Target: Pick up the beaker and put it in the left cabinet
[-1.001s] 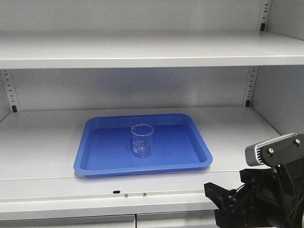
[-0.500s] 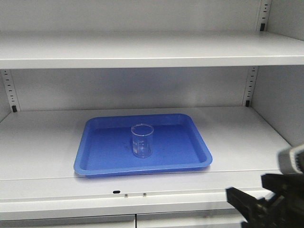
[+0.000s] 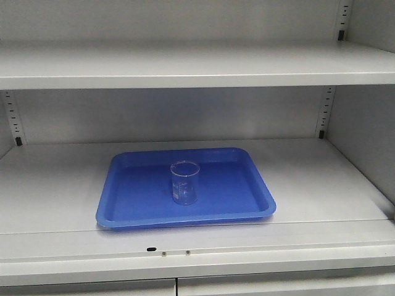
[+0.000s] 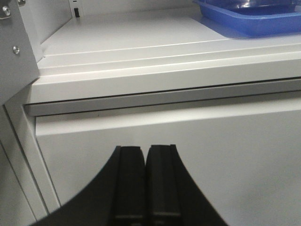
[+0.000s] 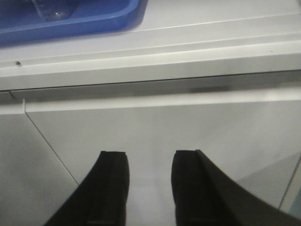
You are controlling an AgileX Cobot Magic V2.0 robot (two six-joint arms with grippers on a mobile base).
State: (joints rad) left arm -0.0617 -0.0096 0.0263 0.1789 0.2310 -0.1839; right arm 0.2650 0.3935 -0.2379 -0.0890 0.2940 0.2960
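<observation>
A small clear glass beaker (image 3: pixel 184 182) stands upright in the middle of a blue tray (image 3: pixel 136 213) on the middle shelf of the light grey cabinet (image 3: pixel 55 185). Its base shows at the top left of the right wrist view (image 5: pixel 49 9). Neither arm shows in the front view. My left gripper (image 4: pixel 145 151) is shut and empty, below the shelf's front edge, facing the cabinet's lower front panel. My right gripper (image 5: pixel 149 157) is open and empty, also below the shelf edge, right of the tray's corner (image 5: pixel 127 16).
An upper shelf (image 3: pixel 185 65) overhangs the tray. Slotted rails (image 3: pixel 323 111) run up the back corners. The shelf's front lip (image 4: pixel 164 70) and closed lower doors (image 5: pixel 164 122) face both grippers. The tray's corner shows top right in the left wrist view (image 4: pixel 254 19).
The right arm, seen at the lower right of the front view a second ago, has dropped down and right out of that view. The beaker and tray have not moved.
</observation>
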